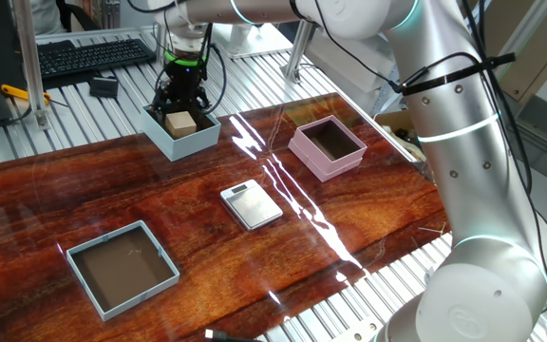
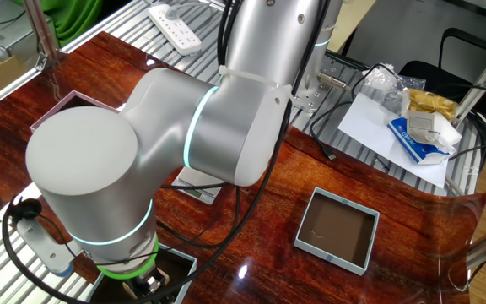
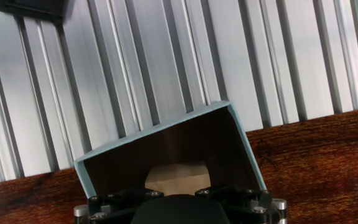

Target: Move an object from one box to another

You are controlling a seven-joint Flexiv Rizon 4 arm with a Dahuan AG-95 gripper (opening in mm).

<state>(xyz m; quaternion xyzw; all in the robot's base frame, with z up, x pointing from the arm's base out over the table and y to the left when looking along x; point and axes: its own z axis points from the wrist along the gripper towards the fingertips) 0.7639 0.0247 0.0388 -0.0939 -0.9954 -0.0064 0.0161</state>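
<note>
Wooden cube (image 1: 181,121): inside pale blue box (image 1: 195,140), untransferred. Pincer (image 1: 180,103): lowered over cube, jaws open. Pink box (image 1: 328,160): on desk (image 1: 368,223), vacant. Lift, carry, release outstanding.

Glossy red-brown wooden table (image 1: 84,204) bearing pale blue box (image 1: 184,140), pink box (image 1: 327,151), blue-grey tray (image 1: 122,269), silver scale (image 1: 251,204).

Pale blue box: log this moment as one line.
phase: pick | gripper: low over pale blue box, jaws open | cube: inside that box | pink box: no cube visible
</note>
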